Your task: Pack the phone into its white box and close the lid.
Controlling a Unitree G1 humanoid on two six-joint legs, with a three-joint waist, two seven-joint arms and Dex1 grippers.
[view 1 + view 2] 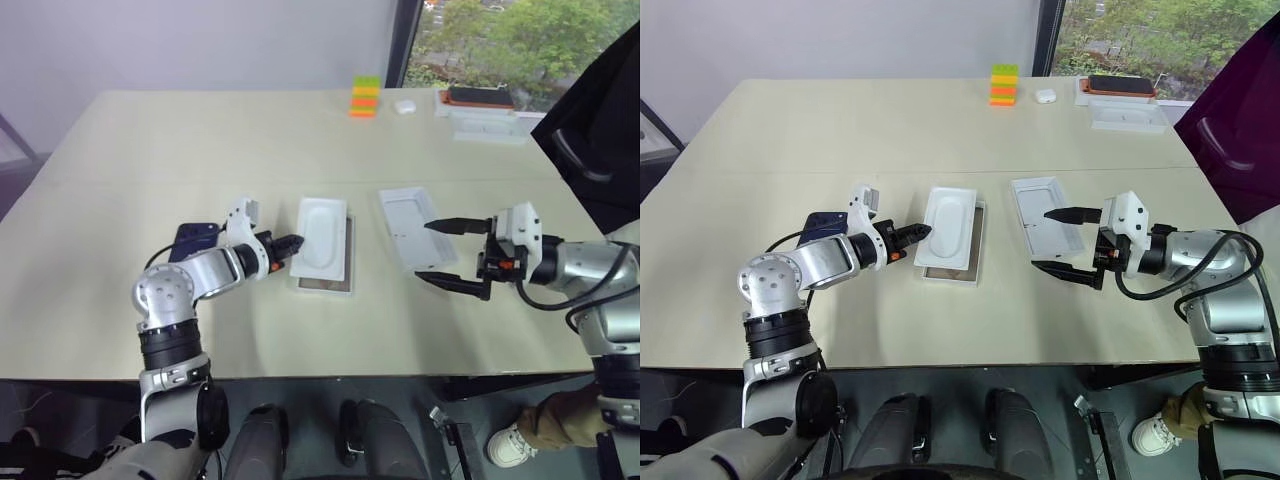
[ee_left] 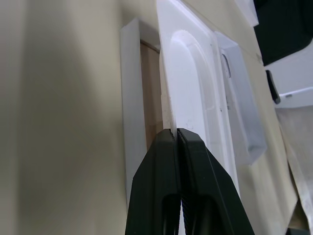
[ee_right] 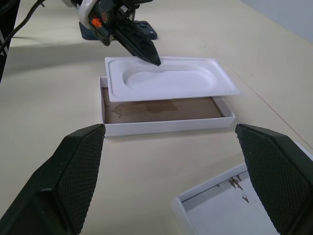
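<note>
The white box, a shallow tray with a tan floor, lies at the table's middle. A thin white insert with an oval recess hangs tilted over it, and my left gripper is shut on the insert's near-left edge; in the left wrist view its fingertips pinch that rim. The dark blue phone lies flat behind my left forearm. Right of the box, the lid rests with its white underside up. My right gripper hovers open and empty over the lid's near end.
At the far right of the table stand a stack of coloured blocks, a small white case, a dark phone on an orange base and a clear tray. A person's leg in brown trousers and a white shoe shows at the lower right.
</note>
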